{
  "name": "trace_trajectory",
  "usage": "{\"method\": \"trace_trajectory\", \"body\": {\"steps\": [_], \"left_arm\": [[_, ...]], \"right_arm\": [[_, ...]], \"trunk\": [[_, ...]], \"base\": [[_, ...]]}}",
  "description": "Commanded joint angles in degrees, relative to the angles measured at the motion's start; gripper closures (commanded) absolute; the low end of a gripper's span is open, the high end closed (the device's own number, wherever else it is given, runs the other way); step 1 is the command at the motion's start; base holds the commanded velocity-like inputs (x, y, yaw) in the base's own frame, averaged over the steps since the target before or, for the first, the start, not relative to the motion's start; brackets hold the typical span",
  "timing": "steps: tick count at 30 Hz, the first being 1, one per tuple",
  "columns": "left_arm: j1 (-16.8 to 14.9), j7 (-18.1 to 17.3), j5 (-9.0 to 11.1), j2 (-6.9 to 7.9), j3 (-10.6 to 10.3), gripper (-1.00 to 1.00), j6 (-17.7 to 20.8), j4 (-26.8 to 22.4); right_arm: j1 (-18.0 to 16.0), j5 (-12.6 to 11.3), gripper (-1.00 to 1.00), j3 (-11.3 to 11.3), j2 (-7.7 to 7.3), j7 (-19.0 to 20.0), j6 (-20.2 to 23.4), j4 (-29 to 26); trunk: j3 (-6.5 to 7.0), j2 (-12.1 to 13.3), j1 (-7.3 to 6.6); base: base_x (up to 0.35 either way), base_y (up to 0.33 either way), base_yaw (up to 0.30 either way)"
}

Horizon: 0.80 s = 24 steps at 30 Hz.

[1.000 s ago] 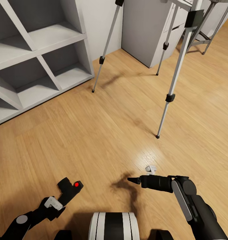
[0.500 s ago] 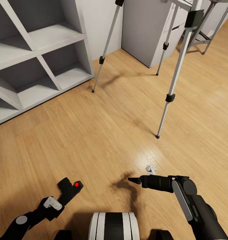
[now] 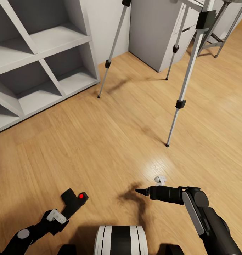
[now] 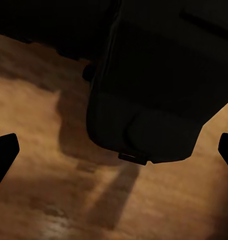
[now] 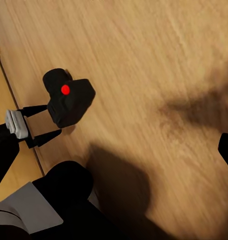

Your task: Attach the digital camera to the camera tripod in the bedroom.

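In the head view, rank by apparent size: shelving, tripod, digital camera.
1. White cube shelving, largest.
2. Camera tripod, cut off at the frame's top.
3. Digital camera, smallest, by the left tool's open fingers.

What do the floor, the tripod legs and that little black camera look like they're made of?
The floor looks like light wood planks with a soft sheen, showing grain and a bright glare patch. The tripod legs look like silvery metal tubes with black, probably plastic, joints. The camera looks like matte black plastic with a red dot.
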Motion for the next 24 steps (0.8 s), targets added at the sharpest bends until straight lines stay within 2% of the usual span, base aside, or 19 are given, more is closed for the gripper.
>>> {"method": "trace_trajectory", "body": {"steps": [1,9,24], "left_arm": [[-0.02,-0.28,-0.60,-0.04,0.25,-1.00,-0.45,0.00],[-0.02,-0.28,-0.53,-0.02,0.21,-1.00,-0.45,-0.04],[-0.02,-0.28,-0.52,-0.14,0.23,-1.00,-0.45,-0.17]], "right_arm": [[-0.03,0.01,-1.00,0.03,-0.03,0.07,0.30,-0.04],[-0.03,0.08,-1.00,0.03,0.07,-0.68,0.42,-0.08],[-0.03,0.15,-1.00,0.07,0.08,-1.18,0.28,-0.09]], "trunk": [[-0.03,-0.01,-0.01],[-0.03,-0.01,-0.01],[-0.03,-0.01,-0.01]], "base": [[0.000,0.000,-0.075],[0.000,0.000,-0.149],[0.000,0.000,-0.044]]}}
